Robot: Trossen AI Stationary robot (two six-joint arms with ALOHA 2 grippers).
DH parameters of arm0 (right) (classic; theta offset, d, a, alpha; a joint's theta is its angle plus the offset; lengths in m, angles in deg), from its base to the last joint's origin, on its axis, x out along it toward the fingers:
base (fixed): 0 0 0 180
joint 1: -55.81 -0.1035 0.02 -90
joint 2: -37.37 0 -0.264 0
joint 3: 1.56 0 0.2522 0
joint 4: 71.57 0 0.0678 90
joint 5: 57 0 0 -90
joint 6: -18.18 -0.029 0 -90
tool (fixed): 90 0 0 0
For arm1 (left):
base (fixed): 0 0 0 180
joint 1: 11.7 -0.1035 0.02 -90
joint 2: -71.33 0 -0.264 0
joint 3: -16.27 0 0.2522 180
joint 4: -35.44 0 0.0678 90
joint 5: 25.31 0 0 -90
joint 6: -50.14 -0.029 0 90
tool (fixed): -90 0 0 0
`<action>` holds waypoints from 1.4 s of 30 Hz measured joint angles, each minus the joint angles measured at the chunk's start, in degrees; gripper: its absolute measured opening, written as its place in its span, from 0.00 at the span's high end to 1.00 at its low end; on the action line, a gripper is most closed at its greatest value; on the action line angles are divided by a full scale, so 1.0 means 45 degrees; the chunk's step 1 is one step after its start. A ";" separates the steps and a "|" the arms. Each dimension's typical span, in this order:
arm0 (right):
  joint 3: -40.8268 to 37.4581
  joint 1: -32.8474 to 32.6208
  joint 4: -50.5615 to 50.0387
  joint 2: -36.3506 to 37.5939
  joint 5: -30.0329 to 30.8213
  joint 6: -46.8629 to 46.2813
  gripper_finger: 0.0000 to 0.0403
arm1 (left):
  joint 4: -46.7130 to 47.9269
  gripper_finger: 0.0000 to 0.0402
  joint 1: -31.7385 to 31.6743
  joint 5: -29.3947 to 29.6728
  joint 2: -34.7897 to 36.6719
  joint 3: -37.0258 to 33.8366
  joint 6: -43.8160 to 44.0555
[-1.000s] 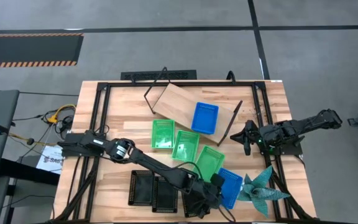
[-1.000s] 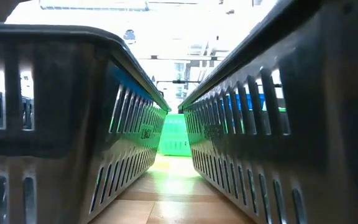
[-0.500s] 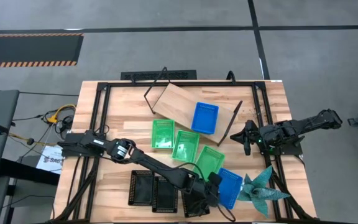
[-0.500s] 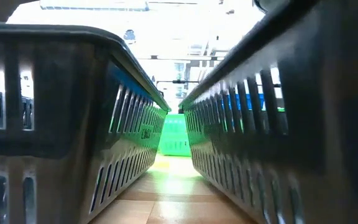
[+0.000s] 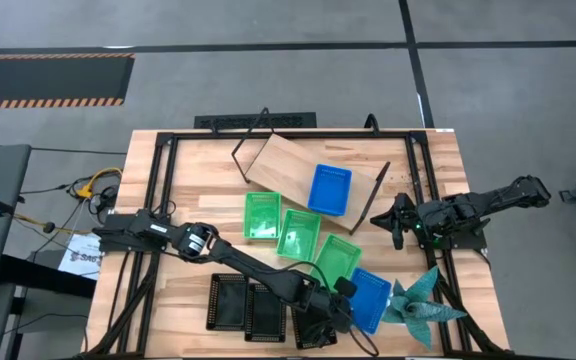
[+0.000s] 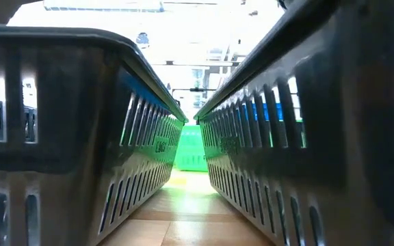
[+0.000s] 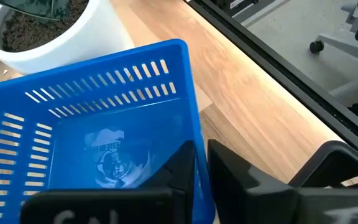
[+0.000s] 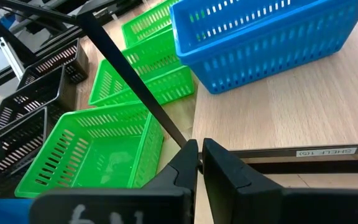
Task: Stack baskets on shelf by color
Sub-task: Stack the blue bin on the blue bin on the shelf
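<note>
My left gripper (image 5: 346,300) is shut on a blue basket (image 5: 370,300) that lies near the table's front right. My right gripper (image 5: 396,222) waits shut just right of the shelf's (image 5: 286,165) wire end frame (image 8: 135,93); whether it touches the wire I cannot tell. A second blue basket (image 5: 329,189) rests by its bottom on the shelf board's right end. Three green baskets (image 5: 298,235) stand in a slanting row on the table in front of the shelf. Black baskets (image 5: 230,302) stand side by side at the front edge, one partly under my left arm. My left gripper (image 7: 202,162) has the blue basket's wall rim (image 7: 197,140) at the basket's near-left part. One finger is inside the basket and one outside. The fingers come slanting down from the table's left. I cannot tell if the basket is lifted off the table.
A teal spiky plant in a white pot (image 5: 423,305) stands right beside the held basket. A black metal frame (image 5: 158,200) runs around the tabletop. In the low view two black baskets (image 6: 81,137) wall in a narrow lane, with a green basket (image 6: 191,147) at its far end.
My left gripper has edged slightly toward the far left at the blue basket. In the low view the black basket on the right has slid a little toward the one on the left.
</note>
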 joint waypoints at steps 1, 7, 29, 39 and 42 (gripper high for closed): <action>0.0000 0.0000 0.0003 0.0000 0.0000 0.0002 0.87 | 0.0015 0.94 0.0000 -0.0015 0.0000 0.0000 0.0000; 0.0000 0.0000 0.0005 0.0000 -0.0005 -0.0002 0.87 | -0.0001 0.99 -0.0005 -0.0048 0.0000 0.0000 -0.0205; 0.0000 0.0000 0.0002 0.0001 -0.0005 -0.0007 0.87 | 0.1447 1.00 0.0126 0.1174 0.2163 -0.0010 -0.0012; 0.0000 0.0000 0.0005 0.0003 0.0000 -0.0007 0.87 | 0.5217 1.00 0.0144 0.3563 0.4334 -0.0010 0.0546; 0.0000 0.0000 0.0005 0.0001 0.0005 0.0005 0.87 | 0.6585 1.00 0.0110 0.4846 0.5043 -0.0010 0.0628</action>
